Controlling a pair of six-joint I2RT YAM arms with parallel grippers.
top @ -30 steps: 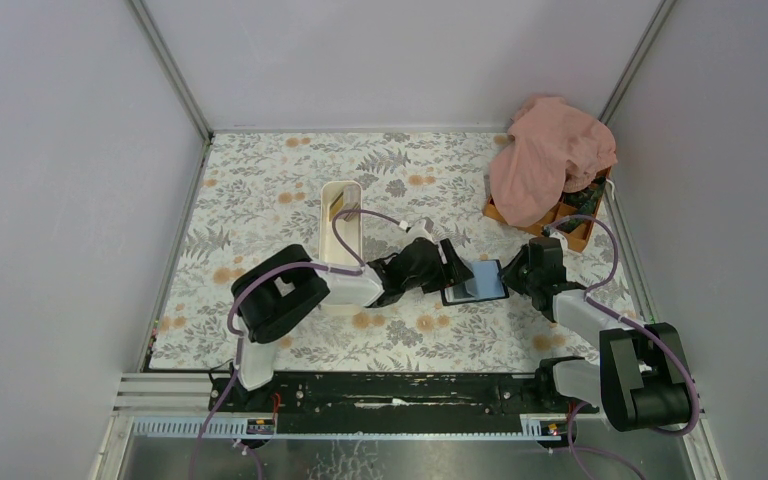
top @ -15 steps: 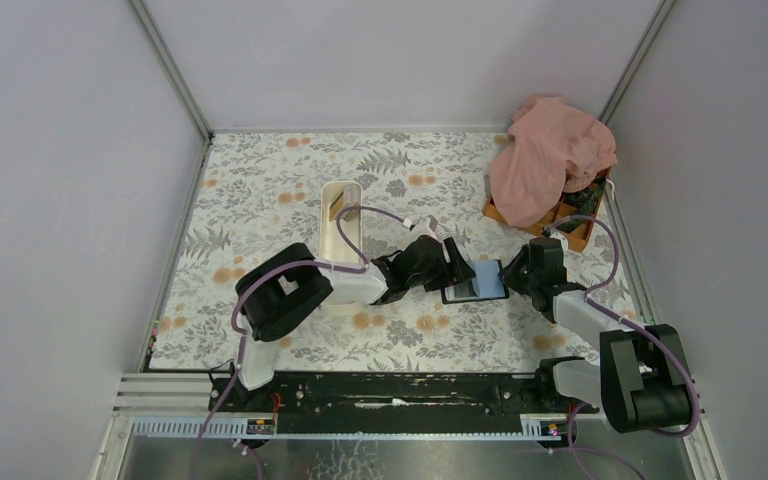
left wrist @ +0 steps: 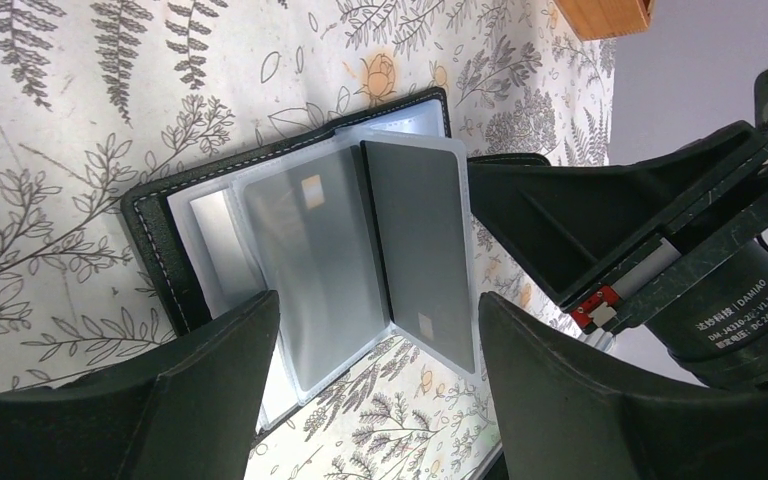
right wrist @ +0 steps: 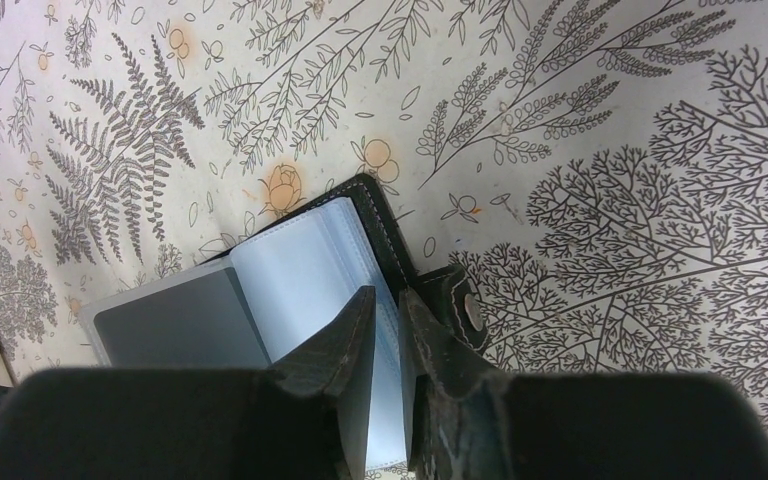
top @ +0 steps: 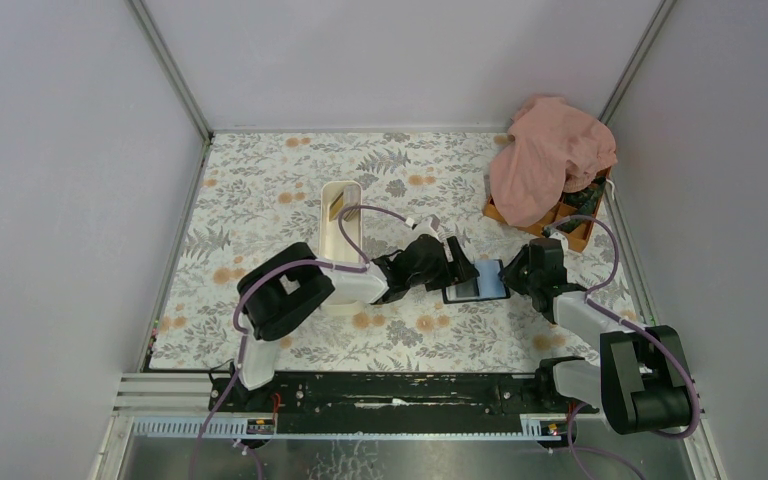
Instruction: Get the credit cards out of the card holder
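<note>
1. Between the left jaws, which stand wide open and hold nothing, lies the card holder [left wrist: 310,240]. It is spread open on the table [right wrist: 610,150], and its clear sleeves [left wrist: 215,245] fan across the gap.
2. At the holder's far edge from the left jaws, the right jaws are closed to a narrow slit. They pinch the black cover's edge and a sleeve, just beside the snap tab [right wrist: 465,305].
3. A dark card [left wrist: 415,250] sits in the sleeve beside the light blue one nearest the right jaws. A grey card [left wrist: 310,250] sits in the next sleeve, about midway across the left jaws' gap.
4. The holder looks light and floppy at its fold, so it would probably slide unless the right jaws pin it.
5. The sleeves look thin, glossy and slippery. The cards should be stiff, flat and hard to pinch while fully seated.
6. The best hold is probably a card's short edge at the sleeve's mouth. Which side that mouth faces cannot be told.
7. The two sets of jaws nearly face each other over the holder, leaving the left jaws little room toward the right ones. Drawing back away from the right jaws looks freer.
8. A white tray [top: 340,200] stands behind the left jaws, beside that arm. An orange box [top: 572,237] under a pink cloth [top: 550,155] lies beyond the right jaws, well apart.
</note>
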